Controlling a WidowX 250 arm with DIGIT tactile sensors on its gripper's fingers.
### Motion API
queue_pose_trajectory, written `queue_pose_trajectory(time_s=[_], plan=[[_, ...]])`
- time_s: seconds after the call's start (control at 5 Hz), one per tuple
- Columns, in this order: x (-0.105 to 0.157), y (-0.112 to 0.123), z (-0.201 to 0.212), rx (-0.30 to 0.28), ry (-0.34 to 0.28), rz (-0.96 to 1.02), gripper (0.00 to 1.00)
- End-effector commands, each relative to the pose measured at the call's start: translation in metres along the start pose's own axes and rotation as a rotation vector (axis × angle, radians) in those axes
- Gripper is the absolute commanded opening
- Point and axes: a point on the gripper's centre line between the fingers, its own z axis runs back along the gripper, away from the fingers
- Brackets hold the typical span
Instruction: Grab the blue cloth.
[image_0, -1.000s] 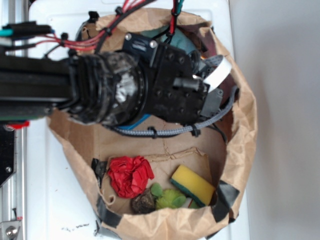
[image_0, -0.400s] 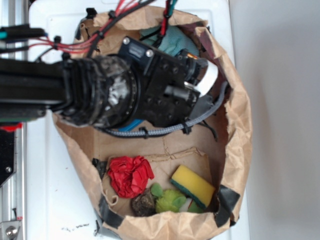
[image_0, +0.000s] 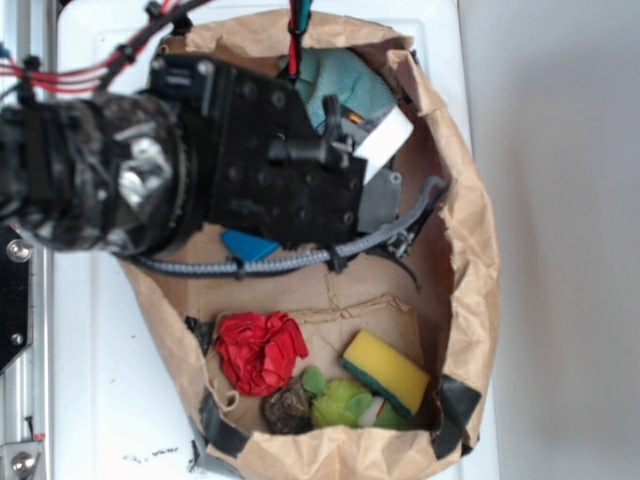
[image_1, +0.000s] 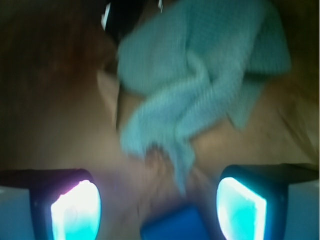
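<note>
The blue cloth, a pale teal terry washcloth, lies crumpled on the brown paper ahead of my gripper in the wrist view. In the exterior view the cloth shows at the back of the paper bag, partly hidden by the black gripper body. My gripper is open, with both fingers wide apart and nothing between them. One corner of the cloth trails down toward the gap but stays clear of the fingers.
A bright blue hard block sits just below the gap between the fingers, also visible under the arm as a blue block. In the bag lie a red cloth, a yellow sponge, a green toy and a dark lump.
The arm has swung toward the upper left of the bag, lifting the gripper up and away from the blue cloth. More of the cloth and the blue block now show.
</note>
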Motion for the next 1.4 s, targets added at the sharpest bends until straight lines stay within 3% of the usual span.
queue_pose_trajectory(time_s=[0.0, 1.0, 1.2], plan=[[0.034, 0.004, 0.021, -0.064, -0.082, 0.089, 1.0], [0.052, -0.007, -0.009, -0.021, -0.22, 0.158, 1.0], [0.05, -0.007, -0.011, -0.019, -0.214, 0.139, 1.0]])
